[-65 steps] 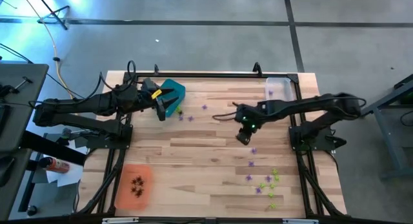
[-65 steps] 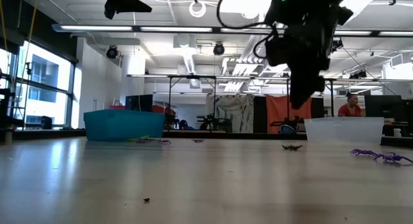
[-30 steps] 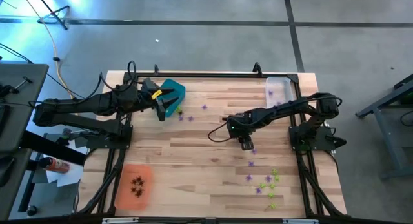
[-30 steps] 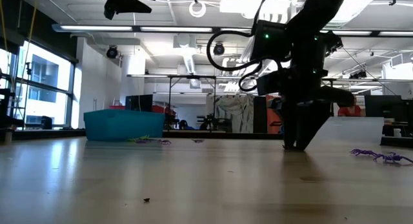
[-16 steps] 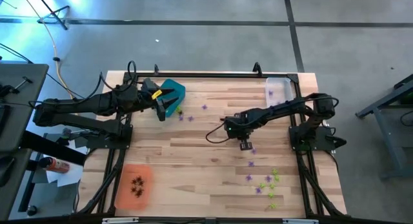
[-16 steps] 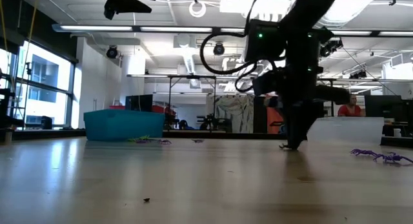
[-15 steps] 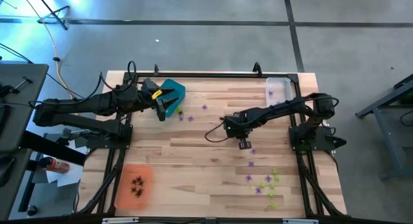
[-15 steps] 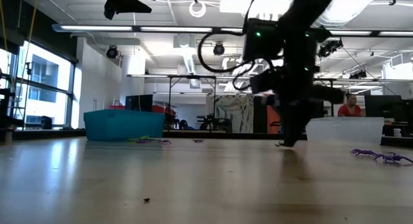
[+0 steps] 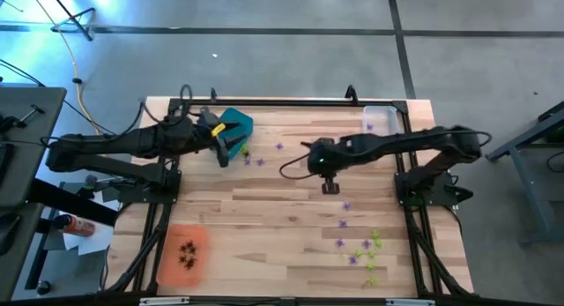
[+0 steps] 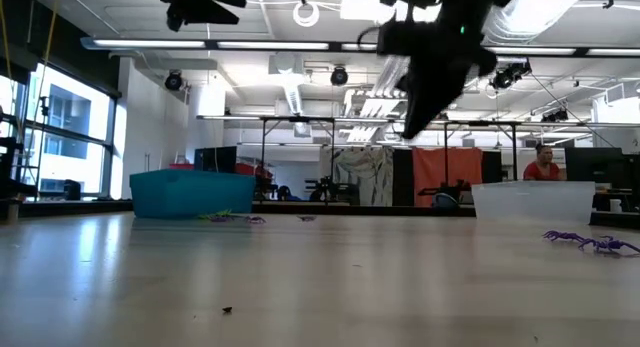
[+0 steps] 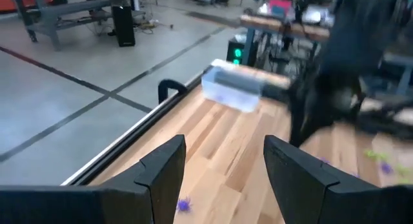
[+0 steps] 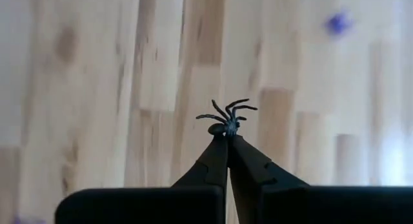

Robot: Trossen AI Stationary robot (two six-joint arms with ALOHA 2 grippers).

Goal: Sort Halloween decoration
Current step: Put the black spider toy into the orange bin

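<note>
Right wrist view gives me what matters: my right pincer [image 12: 227,139] is clamped together on a dark spider [image 12: 227,115], which juts straight out past the tips, legs splayed, lifted clear of the surface [image 9: 264,200]. From above, the orange tray [image 9: 182,253] holding other dark ones lies well off toward the left arm's near corner, so I judge a long carry across. Left pincer [image 11: 222,169] hangs apart beside the teal tray [image 9: 236,126]. No writing I can read anywhere.
</note>
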